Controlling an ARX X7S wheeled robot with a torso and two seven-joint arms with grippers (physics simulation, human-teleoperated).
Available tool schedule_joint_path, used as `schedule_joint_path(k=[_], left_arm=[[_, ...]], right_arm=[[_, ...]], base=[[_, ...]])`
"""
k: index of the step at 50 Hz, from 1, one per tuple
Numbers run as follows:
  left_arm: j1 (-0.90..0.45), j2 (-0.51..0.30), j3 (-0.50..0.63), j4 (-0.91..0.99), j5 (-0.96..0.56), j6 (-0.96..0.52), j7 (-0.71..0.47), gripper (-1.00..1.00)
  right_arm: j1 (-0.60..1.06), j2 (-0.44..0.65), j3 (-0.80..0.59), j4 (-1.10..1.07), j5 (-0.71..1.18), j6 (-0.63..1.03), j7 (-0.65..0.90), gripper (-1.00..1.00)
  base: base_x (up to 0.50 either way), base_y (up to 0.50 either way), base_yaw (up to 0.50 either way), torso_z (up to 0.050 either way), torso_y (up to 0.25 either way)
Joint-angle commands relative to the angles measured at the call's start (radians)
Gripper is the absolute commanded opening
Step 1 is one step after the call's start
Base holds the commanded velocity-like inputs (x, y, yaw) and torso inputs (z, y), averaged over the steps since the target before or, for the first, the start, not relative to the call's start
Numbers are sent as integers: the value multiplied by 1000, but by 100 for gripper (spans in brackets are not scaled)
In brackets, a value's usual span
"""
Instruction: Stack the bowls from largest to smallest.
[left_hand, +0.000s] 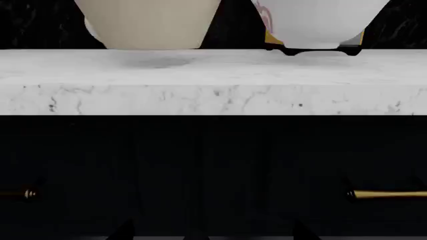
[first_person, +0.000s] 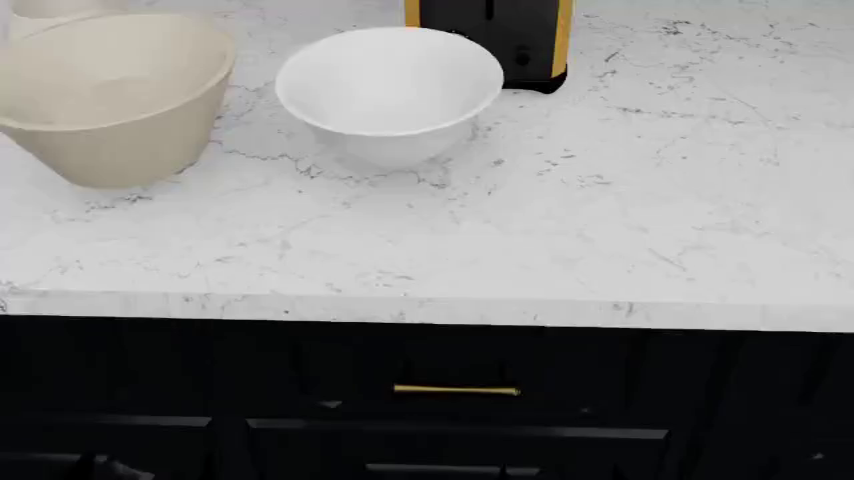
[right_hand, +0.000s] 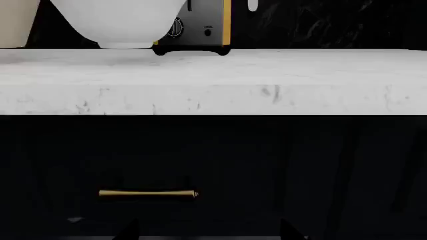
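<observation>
Three bowls stand on the white marble counter (first_person: 601, 220). The large matte beige bowl (first_person: 114, 90) is at the far left, and the medium glossy white bowl (first_person: 387, 85) is just right of it. Only the rim of the small cream bowl (first_person: 54, 8) shows, behind the beige one. The left wrist view shows the beige bowl (left_hand: 150, 25) and the white bowl (left_hand: 317, 22) from just above counter height. The right wrist view shows the white bowl (right_hand: 120, 22). My left gripper (left_hand: 212, 236) and right gripper (right_hand: 210, 235) are open and empty, low in front of the dark cabinet. Neither shows in the head view.
A black-and-yellow toaster (first_person: 501, 35) stands right behind the white bowl, and also shows in the right wrist view (right_hand: 197, 30). Dark drawers with brass handles (first_person: 457, 390) lie below the counter's front edge (first_person: 427, 310). The counter's right half is bare marble.
</observation>
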Motion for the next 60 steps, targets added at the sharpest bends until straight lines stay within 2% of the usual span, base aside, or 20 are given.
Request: schedule_joint_path(k=[1,4,13,14,15,22,24,25,30,31,32,37,41,45,46,47,48,51,53,60], left_arm=[[0,-26,30,6,-25,-5,-30,100],[1,-33,37,0,-51,5,-32,100],[-3,-54,60,-13,-72,8,-48,100],[-8,-59,72,-23,-50,-2,-57,100],[-5,-12,16,-23,-4,0,-1,100],[-24,-39,69,-40,27,-34,-45,100],[-31,-43,68,8,20,-134,-53,100],[-23,-48,55,75,6,-156,-54,100],[-21,-90,42,363,38,-459,-63,100],[-28,-92,23,427,0,-550,-38,100],[-28,-103,31,448,10,-560,-40,100],[-66,-110,4,707,-12,-837,-33,100],[-100,-137,-19,847,-16,-986,-28,100],[-112,-118,-60,878,-51,-1034,-14,100],[-93,-116,-65,868,-63,-990,-1,100],[-88,-130,-39,836,-38,-1000,-20,100],[-86,-104,-72,827,-72,-993,-3,100],[-69,-127,-43,802,-52,-949,-10,100],[-37,-118,-85,759,-88,-846,19,100],[-59,-114,-125,769,-127,-901,21,100]], right_arm=[[0,13,-18,-1,0,1,18,100],[9,25,-21,3,47,50,28,100],[7,48,-52,-8,67,54,50,100],[9,52,-60,6,56,39,54,100],[8,11,-12,3,11,43,6,100],[23,35,-41,-1,44,112,33,100],[30,49,-34,-63,56,187,41,100],[35,59,-16,-112,79,245,40,100],[49,109,42,-400,141,509,58,100],[48,112,58,-459,140,529,78,100],[49,117,61,-485,147,552,78,100],[65,147,91,-673,185,688,91,100],[81,185,100,-775,208,810,88,100],[100,184,132,-851,259,912,87,100],[102,180,139,-851,264,921,90,100],[104,179,134,-836,257,927,99,100],[98,180,126,-822,249,912,100,100],[98,183,117,-813,242,914,108,100],[94,184,117,-803,244,906,106,100],[91,188,127,-761,243,870,104,100]], base=[[0,0,0,0,0],[0,0,0,0,0],[0,0,0,0,0],[0,0,0,0,0],[0,0,0,0,0],[0,0,0,0,0],[0,0,0,0,0],[0,0,0,0,0],[0,0,0,0,0],[0,0,0,0,0],[0,0,0,0,0],[0,0,0,0,0],[0,0,0,0,0],[0,0,0,0,0],[0,0,0,0,0],[0,0,0,0,0],[0,0,0,0,0],[0,0,0,0,0],[0,0,0,25,0],[0,0,0,50,0]])
